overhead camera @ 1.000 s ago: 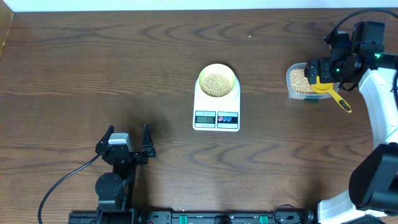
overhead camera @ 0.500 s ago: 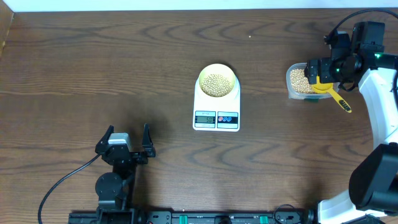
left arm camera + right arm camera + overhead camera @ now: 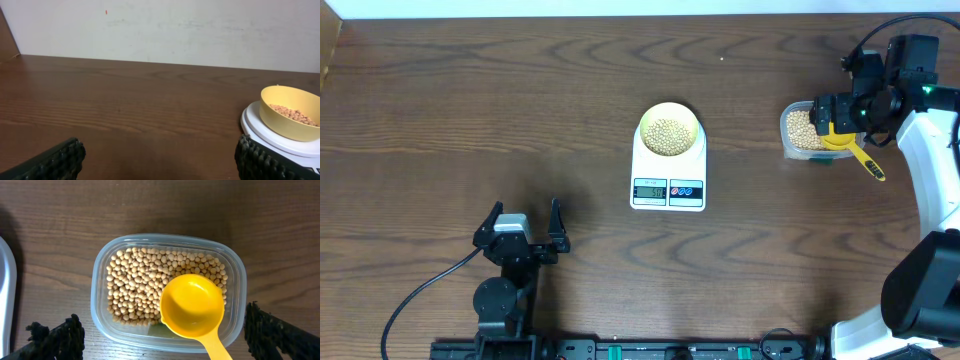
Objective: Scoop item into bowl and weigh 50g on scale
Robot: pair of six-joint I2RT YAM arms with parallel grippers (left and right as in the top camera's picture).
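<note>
The pale yellow bowl (image 3: 668,129) holds a heap of beige beans (image 3: 668,136) and stands on the white scale (image 3: 668,185) at the table's middle; the bowl (image 3: 290,112) also shows at the right of the left wrist view. My right gripper (image 3: 853,112) hangs open over a clear tub (image 3: 101,311) of beans (image 3: 140,282). An empty yellow scoop (image 3: 192,306) lies in that tub with its handle over the near rim, between my wide-apart fingers (image 3: 57,339) but untouched. My left gripper (image 3: 526,218) rests open and empty near the front edge, left of the scale.
The clear tub (image 3: 800,130) sits at the right, with the scoop handle (image 3: 868,163) sticking out toward the front right. A black cable (image 3: 420,292) trails from the left arm. Bare wood lies left of the scale (image 3: 260,129).
</note>
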